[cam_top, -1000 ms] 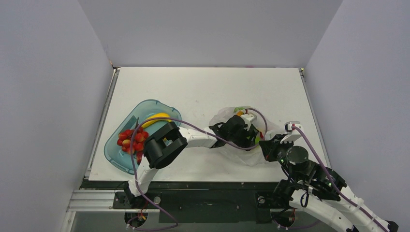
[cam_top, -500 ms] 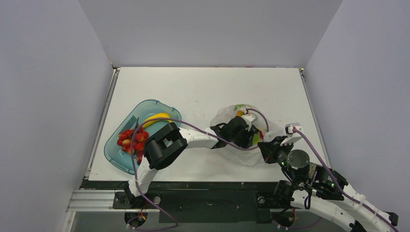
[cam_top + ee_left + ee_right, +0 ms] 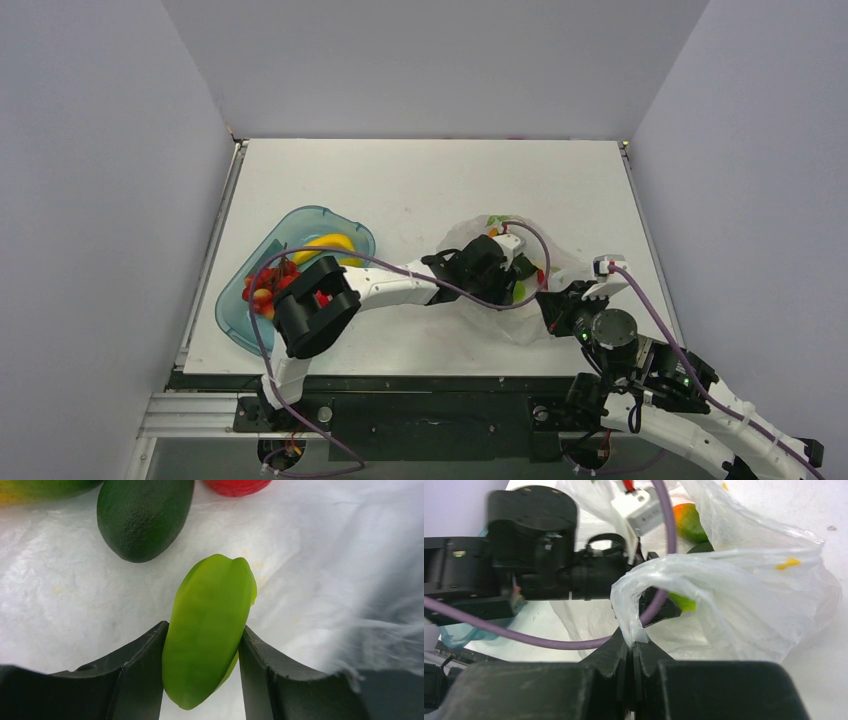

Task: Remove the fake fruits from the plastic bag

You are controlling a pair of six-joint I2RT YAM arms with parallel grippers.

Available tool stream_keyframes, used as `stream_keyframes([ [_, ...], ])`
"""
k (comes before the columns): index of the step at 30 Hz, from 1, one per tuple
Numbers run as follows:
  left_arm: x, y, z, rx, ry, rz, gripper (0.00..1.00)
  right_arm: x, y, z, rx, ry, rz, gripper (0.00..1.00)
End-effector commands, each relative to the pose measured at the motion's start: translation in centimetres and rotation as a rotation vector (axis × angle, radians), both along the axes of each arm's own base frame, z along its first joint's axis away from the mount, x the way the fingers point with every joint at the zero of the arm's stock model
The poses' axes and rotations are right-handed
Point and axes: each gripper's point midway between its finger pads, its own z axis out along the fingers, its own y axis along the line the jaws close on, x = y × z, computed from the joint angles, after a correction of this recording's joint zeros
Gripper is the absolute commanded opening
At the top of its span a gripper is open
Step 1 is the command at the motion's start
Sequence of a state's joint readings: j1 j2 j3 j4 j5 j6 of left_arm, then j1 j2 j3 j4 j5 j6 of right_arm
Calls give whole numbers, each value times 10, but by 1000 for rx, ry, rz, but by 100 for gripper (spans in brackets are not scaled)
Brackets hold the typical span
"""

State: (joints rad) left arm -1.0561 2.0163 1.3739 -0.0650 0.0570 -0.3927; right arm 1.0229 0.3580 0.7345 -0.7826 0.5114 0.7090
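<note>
Left gripper [image 3: 204, 630]: jaws clamped on light green fruit [image 3: 215, 590], inside the plastic bag [image 3: 60, 605]. Dark green fruit [image 3: 142, 515] at 11 o'clock, red fruit [image 3: 235, 485] at 12. Right gripper [image 3: 633, 647]: pinched tight on bag handle [image 3: 626, 595].

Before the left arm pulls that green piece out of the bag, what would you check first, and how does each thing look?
1. Grip on the fruit: the left gripper has a finger on each side of the green piece. Ok.
2. Bag held: the right gripper is shut on a fold of the plastic bag. Ok.
3. Neighbours clear: the dark green fruit lies apart from the held piece. Ok.
4. Way out through the bag mouth: blurred film fills one side of the left wrist view. Cannot tell.
5. Room in the teal tray: the left arm covers part of it. Cannot tell.
</note>
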Motion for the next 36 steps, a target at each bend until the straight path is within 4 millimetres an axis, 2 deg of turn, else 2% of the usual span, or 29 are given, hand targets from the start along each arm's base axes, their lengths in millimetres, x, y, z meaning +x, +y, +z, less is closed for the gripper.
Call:
stream_keyframes([
  [1,-7,-4,73,-164,14,-35,13,4,-4,-1,18,9,-58,0],
  [5,-18,0,103,-287,128,-62,11,6,-9,-5,6,18,-91,0],
  [6,-19,1,106,-307,141,-61,8,6,-12,-7,5,20,-106,0],
  [14,-44,18,182,-485,179,-164,2,9,-26,-10,24,9,-187,0],
  [16,-53,28,213,-547,158,-211,0,10,-27,-10,21,10,-193,0],
  [18,-59,40,236,-590,130,-245,0,10,-27,-10,18,9,-199,0],
  [19,-62,45,240,-595,114,-262,0,11,-28,-10,15,8,-203,0],
  [20,-63,55,257,-622,70,-263,0,11,-27,-11,12,9,-203,0],
  [21,-63,62,257,-613,45,-261,0,11,-27,-11,10,10,-204,0],
  [22,-57,74,270,-623,-5,-223,0,11,-27,-11,10,10,-202,0],
  [23,-54,84,261,-573,-14,-191,0,11,-27,-11,9,10,-202,0],
  [24,-41,98,267,-549,-85,-125,0,11,-27,-11,9,10,-202,0],
  [25,-36,110,257,-487,-84,-71,0,11,-27,-11,8,10,-204,0],
  [26,-17,128,258,-433,-166,37,0,11,-28,-10,15,7,-206,0],
  [27,-12,144,246,-349,-172,99,0,11,-28,-10,16,6,-206,0],
  [28,9,169,244,-269,-253,237,0,11,-29,-10,23,4,-207,0],
  [29,13,189,229,-180,-254,307,0,10,-29,-10,25,3,-208,0],
  [30,29,217,227,-105,-322,442,0,10,-30,-9,31,0,-210,0],
  [31,32,236,214,-30,-328,493,0,10,-31,-8,36,-3,-212,0],
  [32,40,258,212,29,-379,574,0,10,-31,-8,38,-4,-212,0],
  [33,44,273,197,88,-384,613,0,10,-31,-8,41,-6,-212,0],
  [34,49,290,195,135,-418,673,0,10,-31,-8,41,-6,-213,0],
  [36,58,322,177,227,-432,780,0,10,-32,-8,41,-7,-215,0],
])
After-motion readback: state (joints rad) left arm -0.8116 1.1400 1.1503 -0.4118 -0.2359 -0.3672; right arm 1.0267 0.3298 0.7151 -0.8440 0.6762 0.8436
